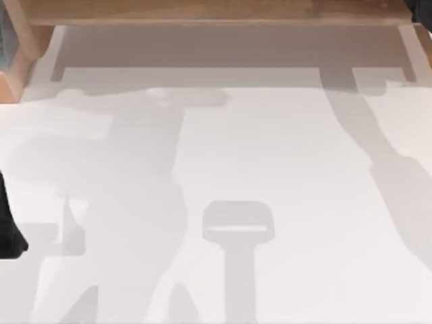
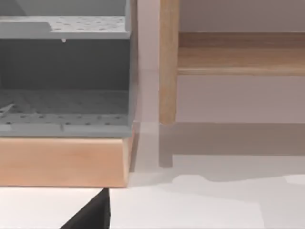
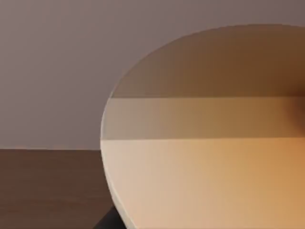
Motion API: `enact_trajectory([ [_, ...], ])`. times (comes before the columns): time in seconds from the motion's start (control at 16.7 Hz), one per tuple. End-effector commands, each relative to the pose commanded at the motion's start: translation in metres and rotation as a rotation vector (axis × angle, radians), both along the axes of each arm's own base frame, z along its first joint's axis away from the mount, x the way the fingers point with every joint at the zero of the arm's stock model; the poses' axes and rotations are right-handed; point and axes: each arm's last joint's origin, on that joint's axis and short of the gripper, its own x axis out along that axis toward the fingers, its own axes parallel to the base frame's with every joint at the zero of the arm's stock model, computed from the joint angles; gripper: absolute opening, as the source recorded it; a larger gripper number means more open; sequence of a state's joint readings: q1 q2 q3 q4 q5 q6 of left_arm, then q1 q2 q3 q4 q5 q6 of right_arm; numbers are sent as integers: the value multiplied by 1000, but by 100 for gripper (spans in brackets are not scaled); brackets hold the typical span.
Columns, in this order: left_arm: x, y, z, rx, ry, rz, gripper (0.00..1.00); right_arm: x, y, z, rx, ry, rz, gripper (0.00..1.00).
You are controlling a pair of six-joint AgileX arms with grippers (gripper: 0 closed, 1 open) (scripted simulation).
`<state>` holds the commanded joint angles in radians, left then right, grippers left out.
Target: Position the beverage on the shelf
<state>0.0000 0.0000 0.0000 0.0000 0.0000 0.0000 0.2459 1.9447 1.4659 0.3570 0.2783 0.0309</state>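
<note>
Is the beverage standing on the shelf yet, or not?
Cannot tell. The right wrist view has the beverage very close, with brown wood behind it, but not its base. From above, the shelf board carries nothing visible.

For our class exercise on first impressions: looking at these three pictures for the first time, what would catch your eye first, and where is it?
First, the big rounded orange-tan top of the beverage, very close in the right wrist view with brown wood behind it. Next, the light-brown wooden shelf along the far edge of the white table in the top view. The left wrist view faces the shelf's upright support beside a grey perforated rack.
</note>
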Motion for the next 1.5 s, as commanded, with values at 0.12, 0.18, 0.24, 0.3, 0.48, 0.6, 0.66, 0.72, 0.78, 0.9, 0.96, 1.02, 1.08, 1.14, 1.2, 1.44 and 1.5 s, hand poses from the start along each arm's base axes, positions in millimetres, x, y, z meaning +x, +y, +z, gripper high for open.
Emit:
enact_trajectory([
  [0.12,0,0,0,0,0,0,100,7,0,-4,6,-9,3,0],
  [0.18,0,0,0,0,0,0,100,8,0,-5,7,-10,3,0],
  [0.24,0,0,0,0,0,0,100,8,0,-5,7,-10,3,0],
  [0.3,0,0,0,0,0,0,100,8,0,-5,7,-10,3,0],
  [0.48,0,0,0,0,0,0,100,8,0,-5,7,-10,3,15],
  [0.6,0,0,0,0,0,0,100,8,0,-5,7,-10,3,30],
  [0.66,0,0,0,0,0,0,100,8,0,-5,7,-10,3,38],
  [0.72,0,0,0,0,0,0,100,8,0,-5,7,-10,3,45],
  [0.78,0,0,0,0,0,0,100,8,0,-5,7,-10,3,53],
  [0.9,0,0,0,0,0,0,100,8,0,-5,7,-10,3,68],
  [0.96,0,0,0,0,0,0,100,8,0,-5,7,-10,3,75],
  [1.02,0,0,0,0,0,0,100,8,0,-5,7,-10,3,83],
  [1.08,0,0,0,0,0,0,100,8,0,-5,7,-10,3,90],
  [1.14,0,0,0,0,0,0,100,8,0,-5,7,-10,3,98],
  [1.2,0,0,0,0,0,0,100,8,0,-5,7,-10,3,100],
  [1.44,0,0,0,0,0,0,100,8,0,-5,7,-10,3,100],
  [1.5,0,0,0,0,0,0,100,8,0,-5,7,-10,3,100],
])
